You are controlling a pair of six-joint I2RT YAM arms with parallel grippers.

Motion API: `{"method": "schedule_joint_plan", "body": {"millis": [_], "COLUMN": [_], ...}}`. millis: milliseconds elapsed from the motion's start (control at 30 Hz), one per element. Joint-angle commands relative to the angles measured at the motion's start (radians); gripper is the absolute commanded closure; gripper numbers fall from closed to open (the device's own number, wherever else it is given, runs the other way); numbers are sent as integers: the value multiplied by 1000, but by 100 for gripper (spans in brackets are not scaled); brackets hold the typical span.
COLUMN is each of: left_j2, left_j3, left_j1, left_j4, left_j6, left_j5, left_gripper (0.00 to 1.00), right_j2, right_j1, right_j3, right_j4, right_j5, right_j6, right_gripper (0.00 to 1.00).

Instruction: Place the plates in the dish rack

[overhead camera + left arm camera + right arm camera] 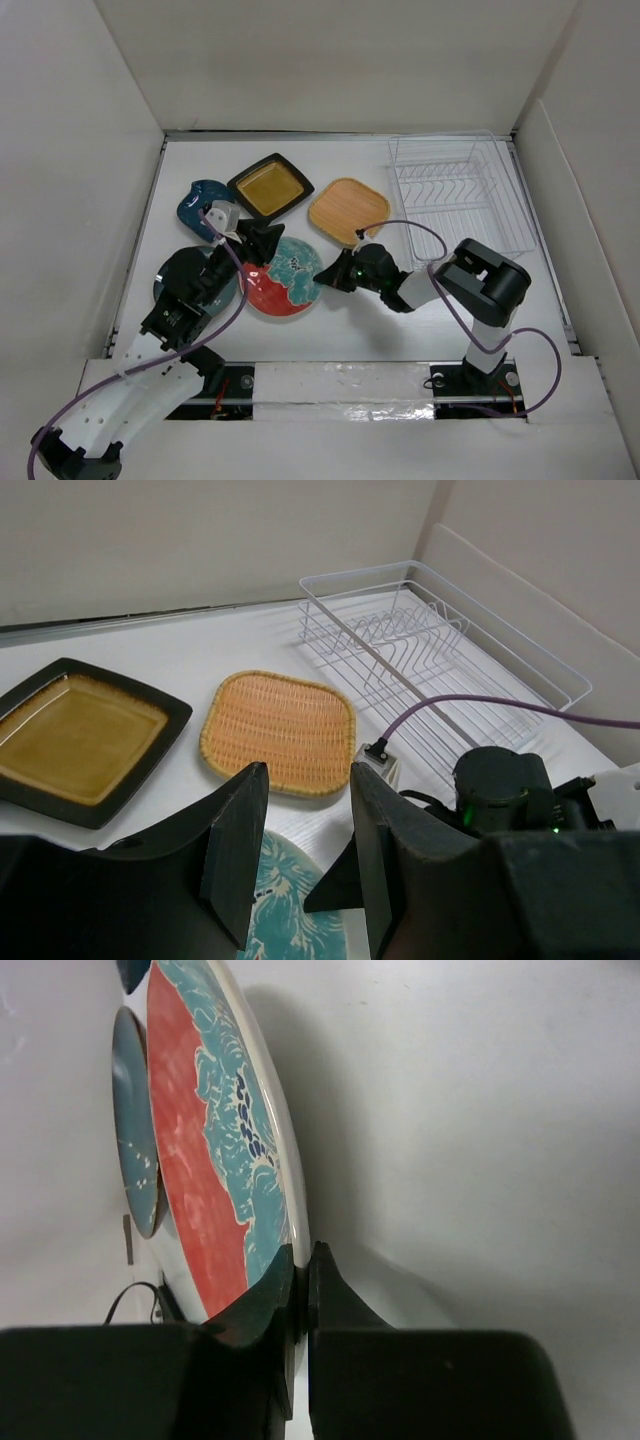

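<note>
Right fingers (300, 1278) are pressed onto the rim of the red plate (285, 285), one on its face and one on its underside, pinching its right-hand edge. A rim pinch is judged the only purchase a flat dish offers. Left fingers (266, 240) are spread and hold nothing. They are poised over the plate's far edge, well clear of it. The red plate lies near the middle of the surface (340, 335), toward the near edge. It is round and glazed red, with a teal wave pattern and a pale rim. Its left side meets the dark teal plate (172, 268) by the left edge, touching or overlapping; which cannot be told. Nor can it be told whether the gripped side is off the surface. The dish rack (455, 190), white wire with upright prongs, sits in the far right corner and holds no dish. From it toward the far left corner lie the tan wooden plate (348, 210), the black-rimmed square plate (270, 187) with mustard centre, and the small blue plate (198, 205). Loading is judged not yet begun; the red plate must be carried right and stood on edge between prongs.
</note>
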Motion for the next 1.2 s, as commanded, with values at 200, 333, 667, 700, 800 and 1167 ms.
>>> {"method": "schedule_joint_plan", "body": {"millis": [200, 333, 667, 700, 800, 1167], "left_j2": [-36, -62, -129, -136, -165, -255], "left_j3": [-6, -8, -3, -3, -8, -9], "left_j1": [2, 2, 2, 2, 2, -22], "left_j4": [44, 44, 52, 51, 49, 49], "left_j6": [-10, -17, -53, -56, -66, -80], "left_j5": [14, 14, 92, 100, 117, 112], "left_gripper": [65, 65, 62, 62, 62, 60], "right_j2": [-364, -629, -944, -938, -903, -539], "right_j1": [83, 51, -466, -555, -662, -942], "right_j3": [-30, 44, 286, 296, 374, 690], "right_j4": [-298, -471, -621, -607, -584, -413], "right_j5": [292, 420, 569, 563, 521, 405], "right_j6": [-206, -362, -744, -754, -783, -1100], "right_gripper": [100, 100, 100, 100, 100, 100]}}
